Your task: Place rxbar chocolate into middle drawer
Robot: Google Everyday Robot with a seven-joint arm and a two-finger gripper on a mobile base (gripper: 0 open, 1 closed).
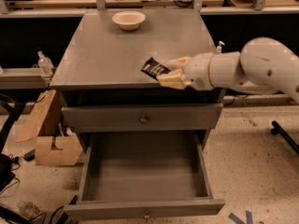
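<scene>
My gripper (169, 71) is shut on the rxbar chocolate (153, 69), a small black wrapper with white lettering. It holds the bar above the front right part of the grey cabinet top (107, 55), near the front edge. The white arm (243, 71) reaches in from the right. The middle drawer (145, 209) is pulled wide open below, its grey inside bare. The closed top drawer front (142, 118) with a round knob sits above it.
A cream round bowl (128, 19) stands at the back of the cabinet top. Cardboard boxes (51, 146) lie on the floor to the left. A spray bottle (44, 62) stands on the left ledge. A black chair leg (285, 134) is at the right.
</scene>
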